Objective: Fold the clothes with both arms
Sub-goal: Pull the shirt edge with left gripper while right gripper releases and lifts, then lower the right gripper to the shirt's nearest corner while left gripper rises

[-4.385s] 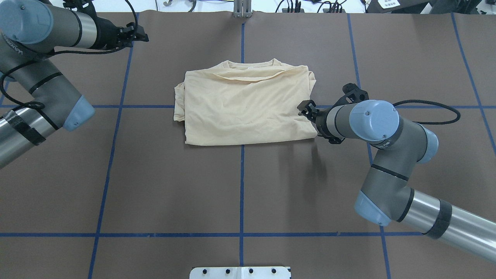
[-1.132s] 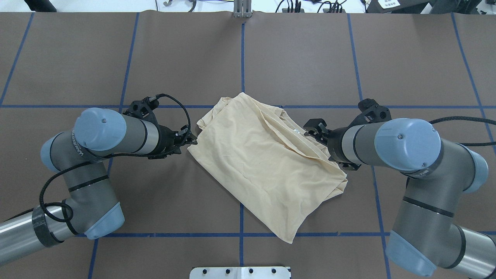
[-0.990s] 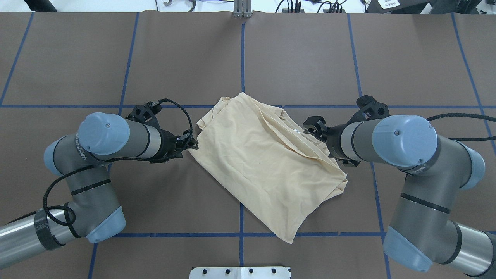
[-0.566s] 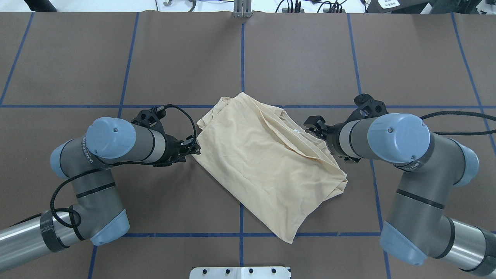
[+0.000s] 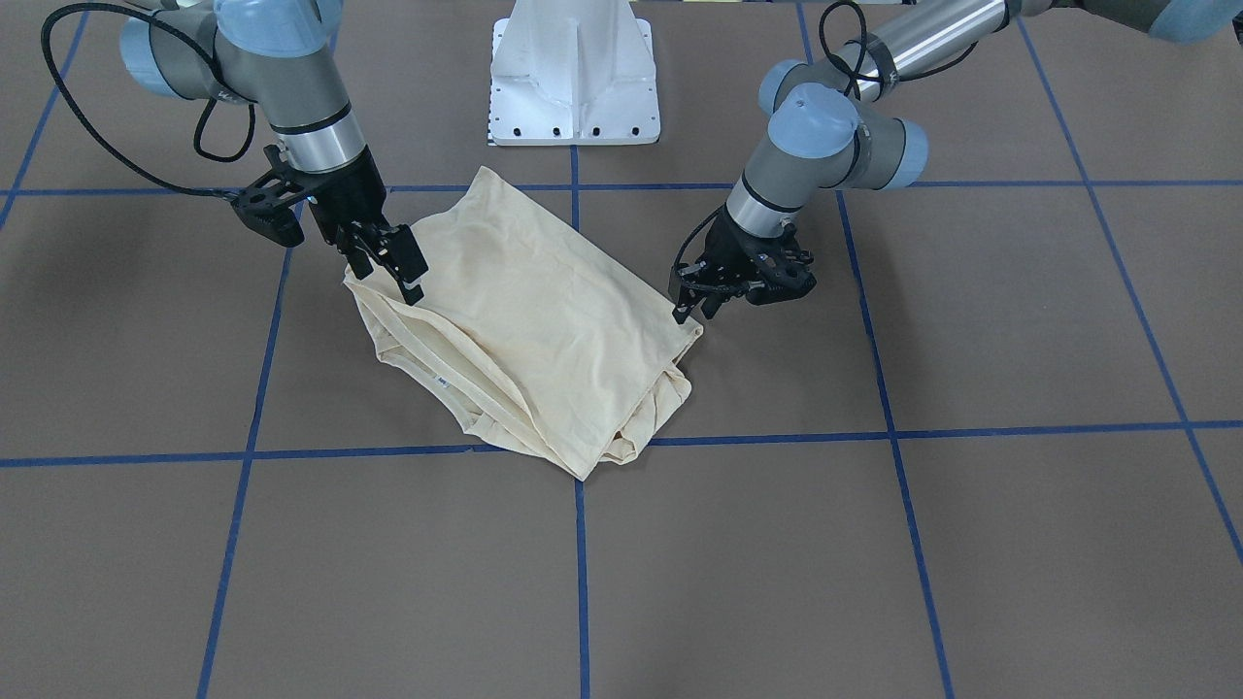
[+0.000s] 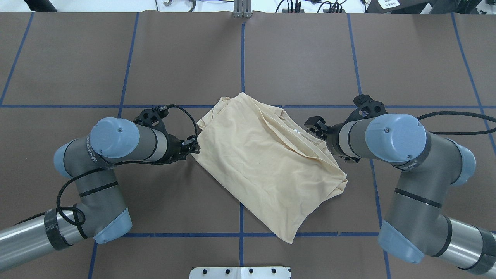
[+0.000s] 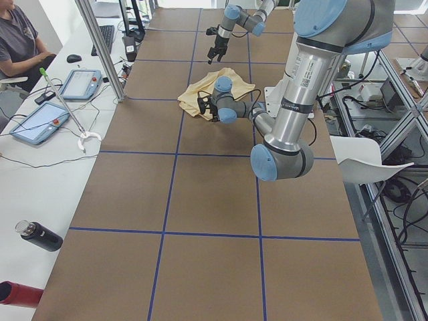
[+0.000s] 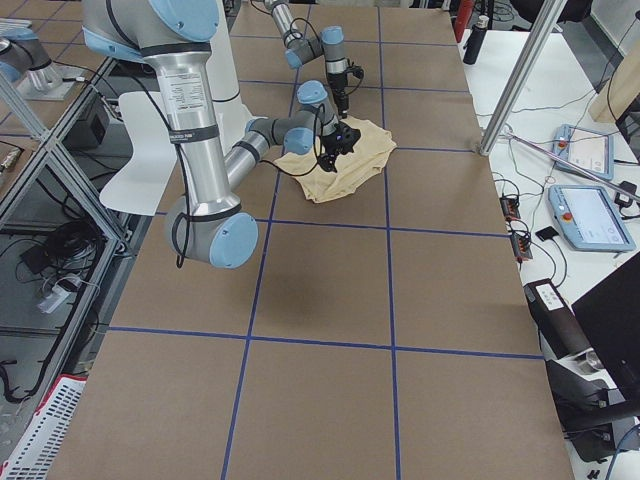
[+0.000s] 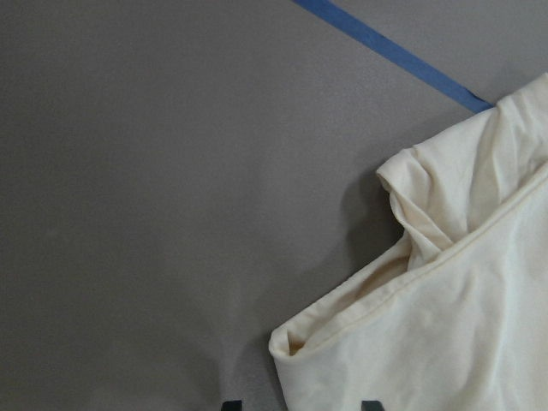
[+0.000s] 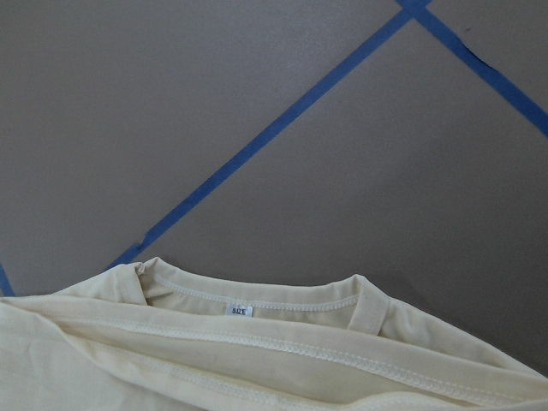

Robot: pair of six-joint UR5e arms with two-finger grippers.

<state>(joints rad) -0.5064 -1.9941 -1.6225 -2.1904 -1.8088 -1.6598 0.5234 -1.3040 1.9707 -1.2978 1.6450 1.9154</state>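
A matte brown table cover (image 6: 310, 58) crossed by blue tape lines (image 6: 242, 58) is spreading before me, a white flanged pedestal (image 5: 573, 68) standing at my edge. Across it, a person (image 7: 20, 40) is sitting at a white bench (image 7: 60, 194) holding two grey-blue tablets (image 7: 80, 84) and a black bottle (image 7: 39, 235).

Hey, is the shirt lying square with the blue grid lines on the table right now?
No, in the overhead view the shirt lies diagonally across the blue tape lines, with its edges at a clear angle to them.
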